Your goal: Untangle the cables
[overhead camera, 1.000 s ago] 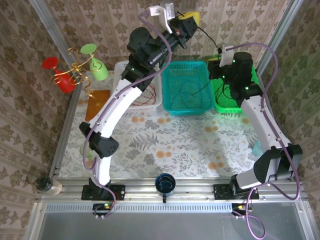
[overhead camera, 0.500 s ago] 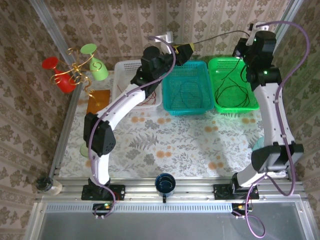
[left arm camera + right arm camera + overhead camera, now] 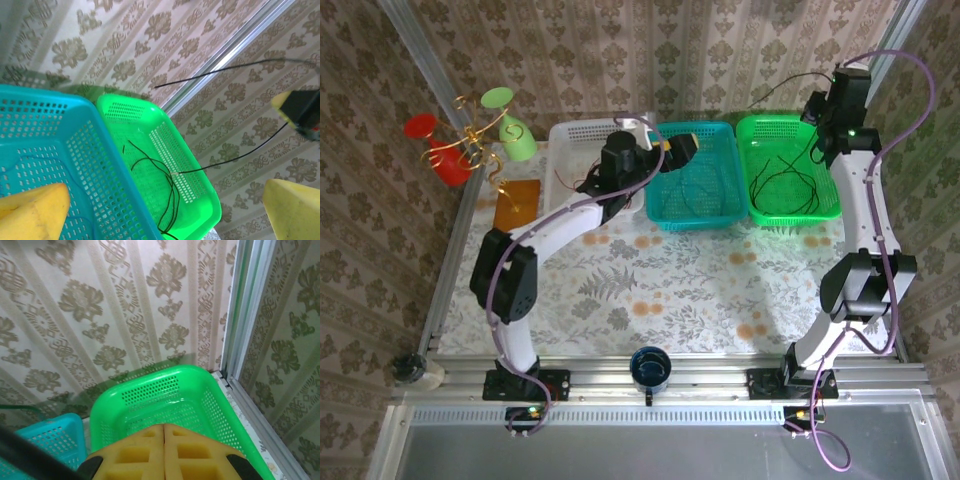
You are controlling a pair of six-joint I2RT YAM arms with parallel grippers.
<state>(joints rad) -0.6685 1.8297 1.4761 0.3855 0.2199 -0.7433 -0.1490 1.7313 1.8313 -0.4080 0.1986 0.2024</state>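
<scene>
A black cable (image 3: 782, 176) lies looped in the green basket (image 3: 752, 128), and one strand rises from it to my right gripper (image 3: 818, 108). That gripper is shut on the cable, high above the basket's back right corner. The cable's free end (image 3: 770, 90) arcs out to the left in the air. In the left wrist view the same black cable (image 3: 172, 192) rises to the right gripper (image 3: 299, 107). My left gripper (image 3: 682, 146) hangs open and empty over the back left of the teal basket (image 3: 665, 215), its yellow fingers (image 3: 30, 212) wide apart. A red cable (image 3: 586, 184) lies in the white basket (image 3: 560, 135).
A thin dark cable (image 3: 692, 188) lies in the teal basket. A stand with red and green cups (image 3: 470, 140) is at the back left, with an orange pad (image 3: 515, 205) beside it. A dark mug (image 3: 650, 368) sits at the near edge. Wallpapered walls enclose the table.
My left gripper has opened, let go of the black cable and dropped towards the teal basket. The right arm has moved to the back right, drawing the cable over the green basket.
</scene>
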